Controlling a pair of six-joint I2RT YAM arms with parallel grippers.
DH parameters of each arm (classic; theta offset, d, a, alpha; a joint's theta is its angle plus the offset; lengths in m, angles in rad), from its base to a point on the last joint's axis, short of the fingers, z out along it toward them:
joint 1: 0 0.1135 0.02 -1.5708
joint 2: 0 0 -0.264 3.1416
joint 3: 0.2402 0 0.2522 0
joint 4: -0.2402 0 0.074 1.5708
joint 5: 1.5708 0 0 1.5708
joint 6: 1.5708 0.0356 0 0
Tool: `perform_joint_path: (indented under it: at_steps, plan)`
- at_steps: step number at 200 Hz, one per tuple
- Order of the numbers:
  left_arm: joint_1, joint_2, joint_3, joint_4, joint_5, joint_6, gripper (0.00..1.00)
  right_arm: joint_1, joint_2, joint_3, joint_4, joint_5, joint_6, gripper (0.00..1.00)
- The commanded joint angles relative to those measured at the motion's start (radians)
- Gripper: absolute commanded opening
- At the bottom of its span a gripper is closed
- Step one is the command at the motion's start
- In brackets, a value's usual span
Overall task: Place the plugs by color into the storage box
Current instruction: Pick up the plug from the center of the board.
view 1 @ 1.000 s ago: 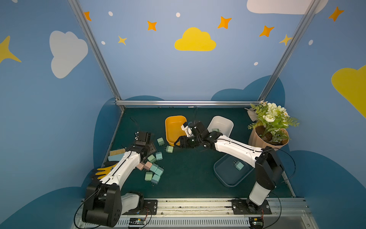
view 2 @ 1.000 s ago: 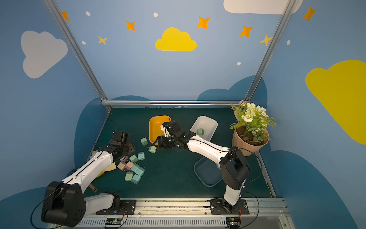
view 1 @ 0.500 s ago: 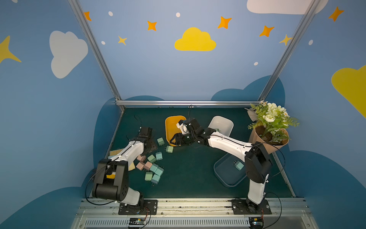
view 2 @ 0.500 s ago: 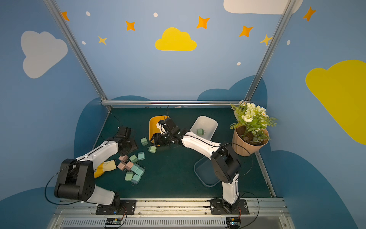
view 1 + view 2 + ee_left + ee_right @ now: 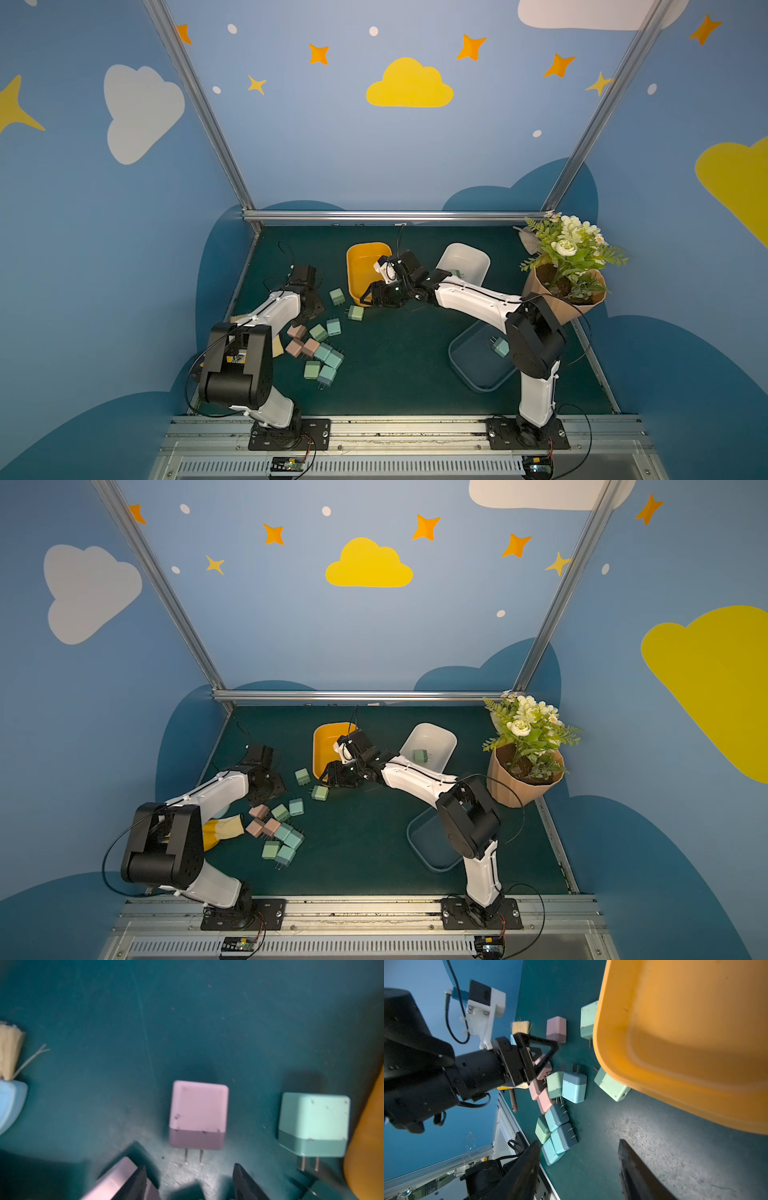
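Several pink, green and teal plugs [image 5: 320, 353] lie in a pile on the green mat at the left. My left gripper [image 5: 189, 1167] is low at the pile's far edge, open and empty. A pink plug [image 5: 198, 1114] lies just ahead of its jaws, prongs toward them. Another pink plug [image 5: 116, 1180] rests against the outside of one finger. My right gripper [image 5: 579, 1142] is open and empty over bare mat at the front of the yellow storage box [image 5: 368, 266]. Two green plugs [image 5: 355, 312] lie apart nearby. The white box [image 5: 430, 739] holds a green plug [image 5: 419, 755]. The blue-grey box [image 5: 473, 361] holds a teal plug [image 5: 500, 347].
A brush with pale bristles [image 5: 520, 1027] and a yellow glove [image 5: 224, 829] lie left of the pile, partly under my left arm. A potted plant [image 5: 569, 270] stands at the back right. The metal rail [image 5: 374, 428] runs along the front edge.
My left arm's base has swung round and its gripper has settled lower at the pile's far edge. My right gripper has shifted slightly left along the yellow box's front.
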Motion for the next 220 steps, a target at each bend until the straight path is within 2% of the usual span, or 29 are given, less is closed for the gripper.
perform_joint_path:
  at_steps: [1, 51, 88, 137, 220]
  plan:
    - [0.017, 0.028, 0.035, 0.017, 0.025, 0.003, 0.63, 0.002, -0.002, -0.016, 0.009, -0.031, 0.008, 0.60]
    - [0.017, 0.156, 0.126, 0.002, 0.064, 0.037, 0.59, -0.006, 0.006, 0.031, -0.032, -0.041, -0.020, 0.60]
    - [0.017, 0.173, 0.140, -0.007, 0.068, 0.051, 0.52, -0.010, -0.003, 0.070, -0.064, -0.032, -0.067, 0.60]
    - [0.008, 0.117, 0.103, 0.012, 0.065, 0.066, 0.46, -0.020, -0.046, 0.049, -0.086, -0.018, -0.082, 0.60]
    - [0.005, -0.039, 0.060, -0.029, 0.052, 0.086, 0.46, -0.022, -0.076, -0.015, -0.042, 0.000, -0.051, 0.59]
